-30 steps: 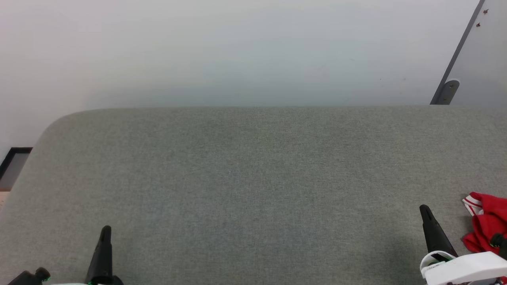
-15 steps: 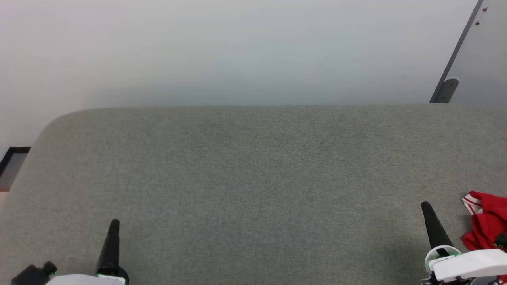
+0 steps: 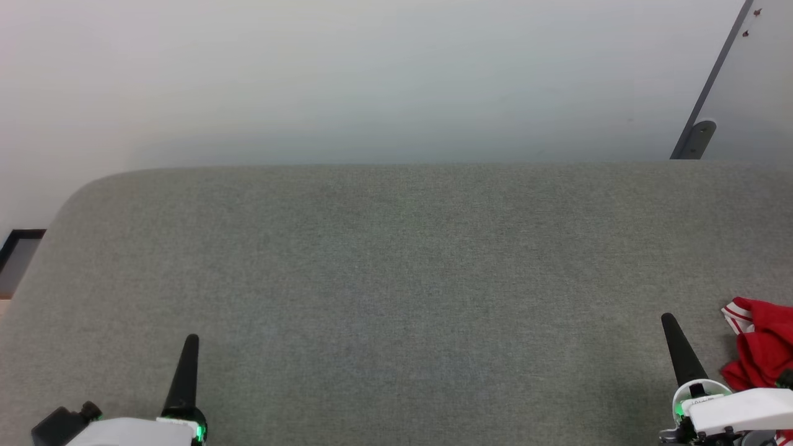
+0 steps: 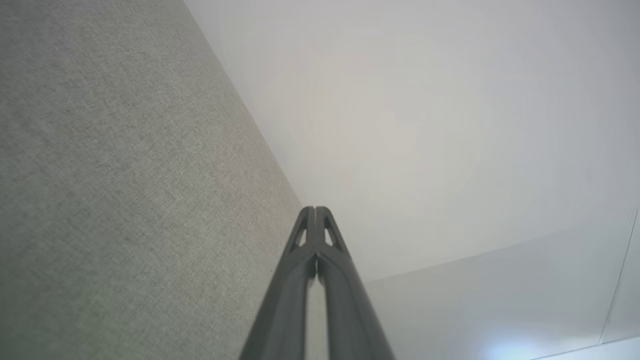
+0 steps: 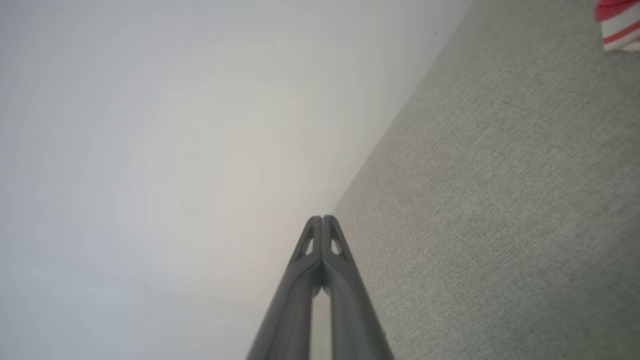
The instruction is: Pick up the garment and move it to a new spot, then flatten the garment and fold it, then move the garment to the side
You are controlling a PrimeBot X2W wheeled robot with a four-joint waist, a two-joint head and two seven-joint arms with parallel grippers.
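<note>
Both pairs of jaws are pressed together, holding nothing, above the grey fabric-covered desk (image 3: 396,260). Bunched up, the red jersey T-shirt with striped white trim (image 3: 761,347) lies just right of the right jaws, well apart from the left jaws; its long axis cannot be told.

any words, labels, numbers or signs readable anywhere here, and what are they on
No text here can be read.
Dark mark on the white collar at the base of the right gripper: too small and blurred to read.
Garment: the part in view is red cloth with red-and-white striped trim, no letters.
Grey surface and wall: plain, no markings.
</note>
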